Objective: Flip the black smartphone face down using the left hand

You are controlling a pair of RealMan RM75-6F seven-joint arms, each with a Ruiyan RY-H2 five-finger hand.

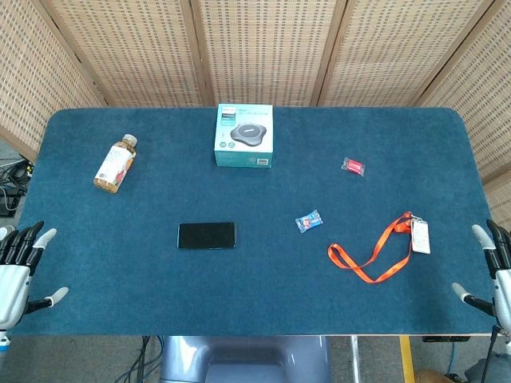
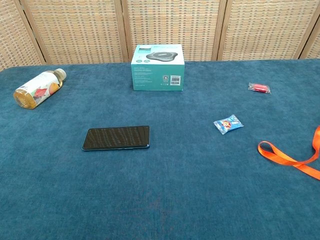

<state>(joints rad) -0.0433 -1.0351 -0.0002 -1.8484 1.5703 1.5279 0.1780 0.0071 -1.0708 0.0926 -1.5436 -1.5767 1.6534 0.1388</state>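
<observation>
**Q:** Head view first: where does the black smartphone lie?

**K:** Flat on the blue surface, left of centre and toward the near edge, long side running left to right. Its dark glass faces up, so it is not yet flipped. From the chest view the black smartphone shows a thin blue rim along its edge.

**Q:** And the robot hands?

**K:** The left robot hand sits at the near left corner of the surface, fingers spread apart, holding nothing. The right robot hand is at the near right corner, likewise spread and holding nothing. Both are well apart from the phone. Neither shows in the chest view.

**Q:** What lies around the phone?

**K:** A juice bottle lies on its side toward the far left, cap pointing away from the robot. A teal box stands at the far middle, beyond the phone. To the right there is a small blue wrapped sweet, and further right and back a small red wrapped one. An orange lanyard with a white card curls near the right robot hand.

**Q:** Anything between the left robot hand and the phone?

**K:** Only bare blue cloth; the bottle lies well behind that line.
</observation>
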